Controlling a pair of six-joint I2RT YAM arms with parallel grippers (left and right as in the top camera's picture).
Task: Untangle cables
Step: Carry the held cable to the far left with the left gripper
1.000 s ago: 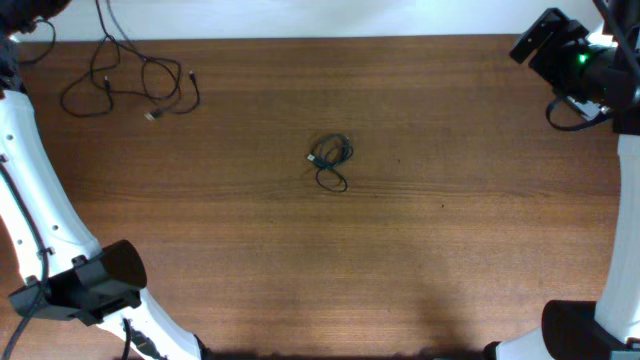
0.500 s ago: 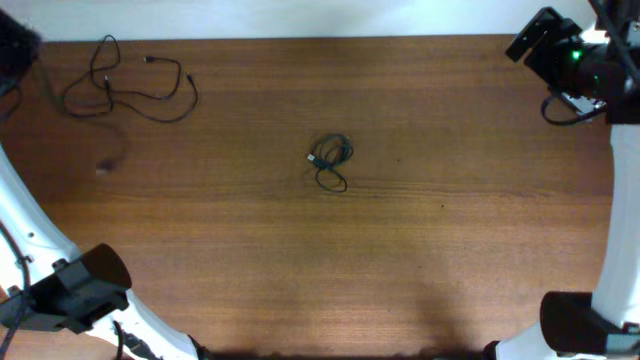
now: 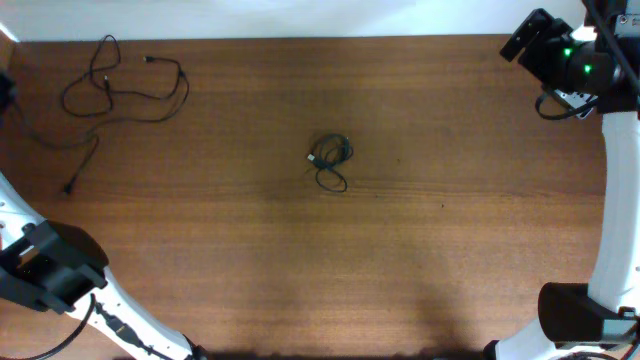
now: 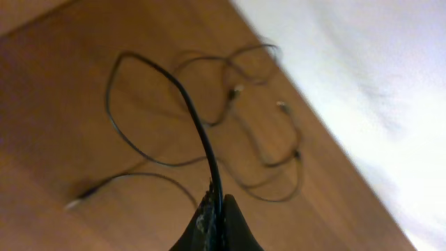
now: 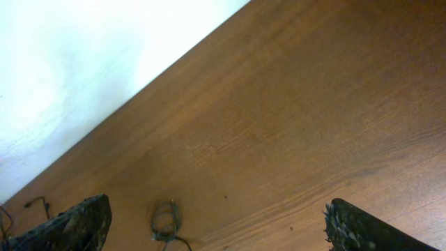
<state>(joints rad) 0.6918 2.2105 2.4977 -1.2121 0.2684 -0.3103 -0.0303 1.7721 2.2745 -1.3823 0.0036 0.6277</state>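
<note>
Near the table's middle lies a small knot of cables [image 3: 330,160], also seen small in the right wrist view as the knot [image 5: 165,222]. Loose cables [image 3: 125,90] sprawl at the far left corner. One cable strand [image 3: 85,155] runs from there toward the left edge, its plug [image 3: 70,188] on the wood. My left gripper [image 4: 217,203] is shut on this cable [image 4: 188,104], which rises from the jaws and loops over the table. In the overhead view that gripper is past the left edge. My right gripper [image 5: 216,233] hangs open at the far right corner [image 3: 530,40], nothing between its fingers.
The left arm's elbow [image 3: 45,265] sits at the near left corner. The right arm [image 3: 610,200] runs along the right edge. A white surface [image 5: 83,63] borders the table's far edge.
My left gripper has pulled one cable out of the loose bunch toward the left edge; its plug slid left and nearer. The left arm swung left. The knot has not moved.
</note>
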